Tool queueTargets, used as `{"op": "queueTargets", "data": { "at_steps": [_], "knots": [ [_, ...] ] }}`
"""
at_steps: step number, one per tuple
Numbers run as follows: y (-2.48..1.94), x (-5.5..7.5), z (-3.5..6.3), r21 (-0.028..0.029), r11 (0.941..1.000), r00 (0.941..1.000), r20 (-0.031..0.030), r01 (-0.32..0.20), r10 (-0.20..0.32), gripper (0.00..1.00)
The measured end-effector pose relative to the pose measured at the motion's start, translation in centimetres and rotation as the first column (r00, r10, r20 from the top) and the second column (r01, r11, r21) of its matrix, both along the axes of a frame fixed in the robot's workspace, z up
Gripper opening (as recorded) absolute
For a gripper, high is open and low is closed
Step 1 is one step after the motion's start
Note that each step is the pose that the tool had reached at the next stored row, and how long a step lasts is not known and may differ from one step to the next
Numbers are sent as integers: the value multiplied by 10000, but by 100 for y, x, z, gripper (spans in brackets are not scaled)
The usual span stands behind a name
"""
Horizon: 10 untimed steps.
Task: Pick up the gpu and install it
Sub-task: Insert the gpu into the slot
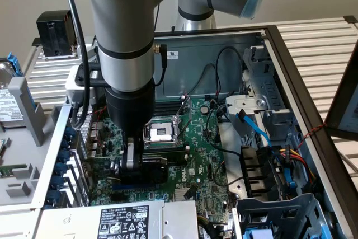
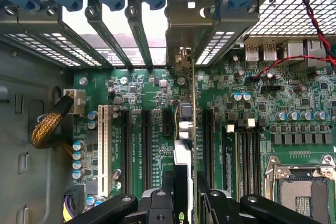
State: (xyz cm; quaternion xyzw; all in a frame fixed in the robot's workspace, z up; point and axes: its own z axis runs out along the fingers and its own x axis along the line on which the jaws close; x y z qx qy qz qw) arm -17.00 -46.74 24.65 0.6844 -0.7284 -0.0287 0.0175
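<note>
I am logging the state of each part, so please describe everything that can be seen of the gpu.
The gpu is a short card with a black shroud and a thin green board edge. It stands on edge, low over the motherboard, in line with the expansion slots. The gripper is shut on it, clamping both faces. Whether it sits in a slot cannot be told.

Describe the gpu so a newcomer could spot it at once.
Inside the open computer case, find the green motherboard under the arm. The gpu stands on edge, clamped in the gripper over the black expansion slots: the one short card with a black shroud.
</note>
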Motion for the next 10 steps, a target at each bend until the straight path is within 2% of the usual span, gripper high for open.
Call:
{"op": "queueTargets", "data": {
  "at_steps": [6, 10],
  "knots": [
    [0, 0, 72, 3, 10000, 10000, 5, 1, -1, 27],
    [-1, 9, 178, 4, 10000, 10000, 48, -1, 1, 27]
  ]
}}
